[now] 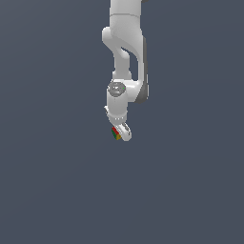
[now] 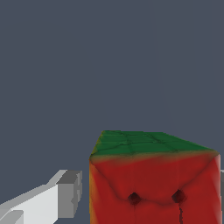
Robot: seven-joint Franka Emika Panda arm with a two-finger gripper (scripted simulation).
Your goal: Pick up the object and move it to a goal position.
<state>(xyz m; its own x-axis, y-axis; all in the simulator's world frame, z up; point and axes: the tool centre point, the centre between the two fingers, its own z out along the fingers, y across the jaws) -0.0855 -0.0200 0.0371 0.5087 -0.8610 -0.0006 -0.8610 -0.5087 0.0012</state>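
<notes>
Between the smooth white end effector (image 1: 120, 133) sits the blocky cube (image 2: 153, 183).

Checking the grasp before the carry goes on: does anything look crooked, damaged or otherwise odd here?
Nothing clearly wrong. The cube sits at the tip of the claw. In the wrist view its red face has two dark pits and a thin dark line, possibly only texture. One finger stands apart from it; the other is barely in frame.

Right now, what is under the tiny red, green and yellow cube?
Only plain grey background shows around the tiny red, green and yellow cube at the white gripper. The cube's underside is not visible in either view.
</notes>
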